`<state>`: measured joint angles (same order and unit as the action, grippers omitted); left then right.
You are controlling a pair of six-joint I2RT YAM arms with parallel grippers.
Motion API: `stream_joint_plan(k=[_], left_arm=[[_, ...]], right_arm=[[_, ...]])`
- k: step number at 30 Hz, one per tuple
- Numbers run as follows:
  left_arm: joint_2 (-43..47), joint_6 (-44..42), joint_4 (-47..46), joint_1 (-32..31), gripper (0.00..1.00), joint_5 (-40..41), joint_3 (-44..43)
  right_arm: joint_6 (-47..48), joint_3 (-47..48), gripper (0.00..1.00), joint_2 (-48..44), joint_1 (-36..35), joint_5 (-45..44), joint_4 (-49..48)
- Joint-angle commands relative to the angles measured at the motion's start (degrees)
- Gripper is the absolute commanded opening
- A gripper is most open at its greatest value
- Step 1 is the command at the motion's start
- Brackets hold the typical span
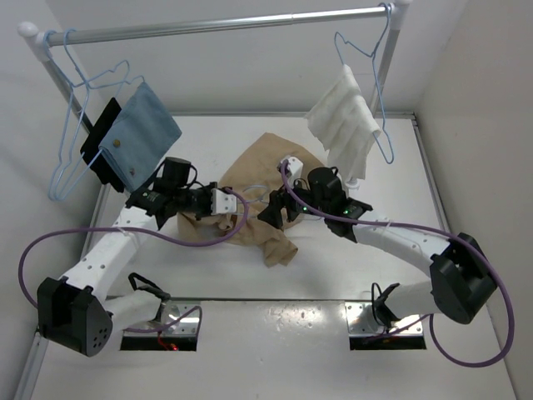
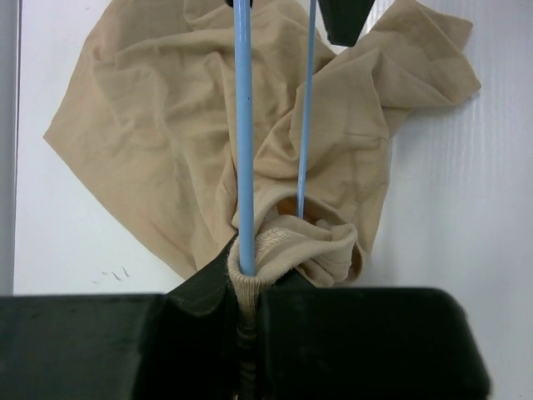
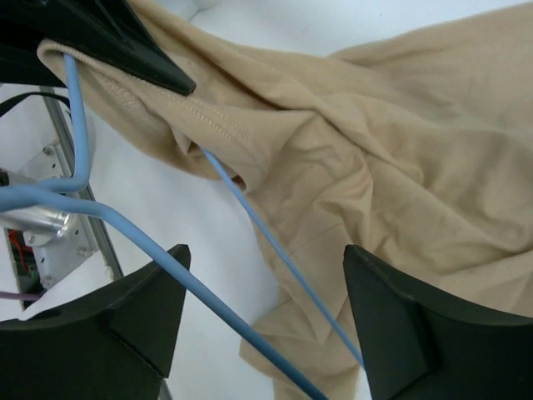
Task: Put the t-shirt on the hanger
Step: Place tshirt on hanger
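The tan t-shirt lies crumpled in the middle of the table. My left gripper is shut on its ribbed collar. The light-blue hanger wire comes out of that collar fold right at the jaws, and a second thin hanger wire runs beside it. In the top view my left gripper sits at the shirt's left edge. My right gripper faces it and stands open above the t-shirt. Two stretches of the hanger cross between its fingers, and the thicker stretch runs close by the left finger.
A metal rail spans the back. At its left end hang empty blue hangers and a blue cloth. At the right, a white towel hangs on another hanger. White walls close in the table on both sides.
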<state>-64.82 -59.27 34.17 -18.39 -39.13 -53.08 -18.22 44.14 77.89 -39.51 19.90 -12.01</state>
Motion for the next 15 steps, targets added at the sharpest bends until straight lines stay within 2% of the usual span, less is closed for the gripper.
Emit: stream_joint_plan(k=[1, 7, 9, 12, 15], left_arm=[[1.97, 0.82, -3.15, -0.50, 0.00, -0.86, 0.78], [3.03, 0.82, -3.68, -0.50, 0.00, 1.07, 1.31], [2.51, 6.06, -7.18, -0.50, 0.00, 3.88, 1.31], [1.98, 11.09, -11.22, -0.50, 0.00, 8.10, 1.31], [1.97, 16.01, -13.07, -0.50, 0.00, 10.92, 1.31]], right_arm=[[-0.77, 4.10, 0.75, -0.19, 0.22, 1.02, 2.16], [0.55, 6.66, 0.80, -1.95, 0.22, 3.92, 7.43], [0.55, 7.80, 0.82, -2.56, 0.22, 3.66, 10.50], [-2.42, 9.03, 0.88, -4.23, 0.22, -2.21, 10.43], [-6.99, 12.45, 0.93, -5.03, 0.22, -13.45, 10.43]])
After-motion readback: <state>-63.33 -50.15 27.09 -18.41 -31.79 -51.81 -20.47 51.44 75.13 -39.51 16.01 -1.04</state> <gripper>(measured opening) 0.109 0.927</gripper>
